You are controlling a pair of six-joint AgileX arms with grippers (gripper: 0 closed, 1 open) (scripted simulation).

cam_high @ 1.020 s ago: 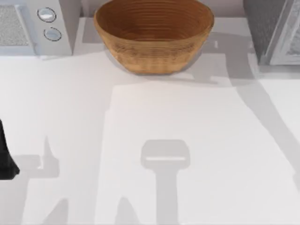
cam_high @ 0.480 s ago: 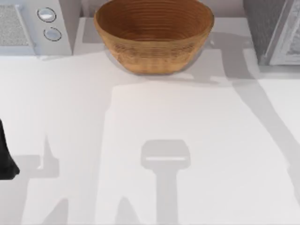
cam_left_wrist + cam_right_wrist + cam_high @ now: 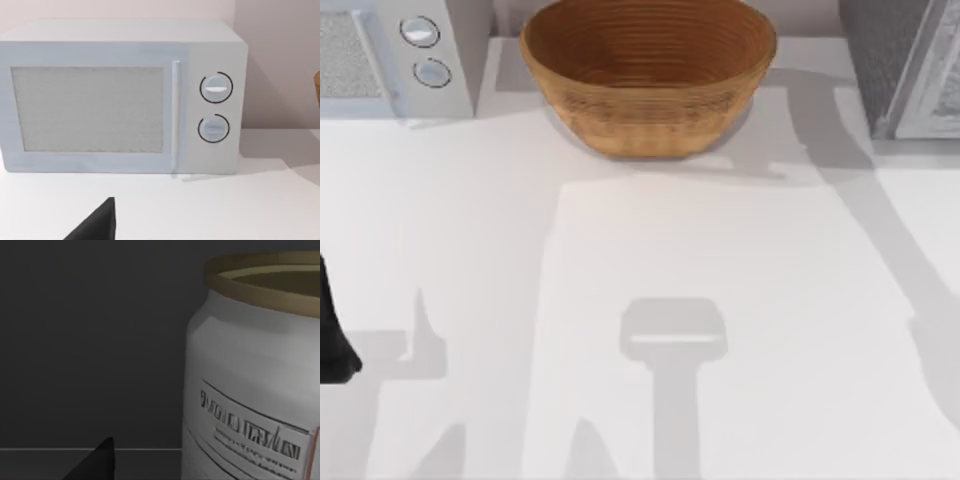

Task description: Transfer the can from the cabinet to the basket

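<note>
The can fills much of the right wrist view: pale metal, brownish top rim, printed label. It stands upright on a dark floor before a dark wall, and a dark tip of my right gripper is close beside it, apart from it. The cabinet, speckled grey with a light-grey framed door, stands at the table's far right. At the far middle sits the brown wicker basket, with nothing in it. My left arm is parked at the left edge.
A white microwave with two round knobs occupies the far left corner and faces the left wrist camera. Arm shadows lie across the white table between the basket and the near edge.
The right arm's shadow on the table has shifted slightly leftward. The left arm, basket and microwave have not moved.
</note>
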